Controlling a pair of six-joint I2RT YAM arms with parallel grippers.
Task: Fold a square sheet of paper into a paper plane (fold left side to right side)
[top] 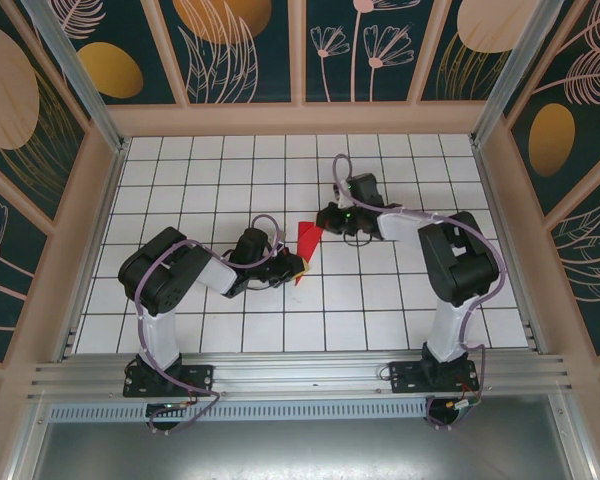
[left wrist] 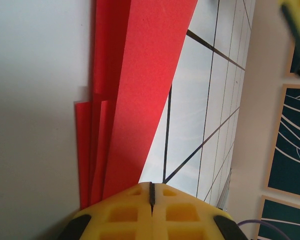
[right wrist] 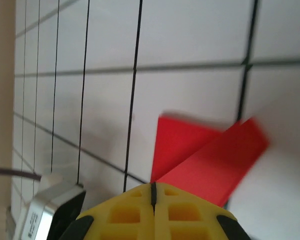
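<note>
- Folded red paper [top: 306,242] near the middle of the desk [top: 380,310], in long creased layers, one flap lifted a little at the far end.
- Pressed together: left tool [left wrist: 151,184], tips at the paper's near end, likely pinning it down (pinching or only pressing, cannot tell).
- Pressed together too: right tool [right wrist: 153,184], tips above the far flap, probably to flatten the crease.
- White tiled desk with black grid lines, and dark leaf-patterned walls [top: 250,40] around it.
</note>
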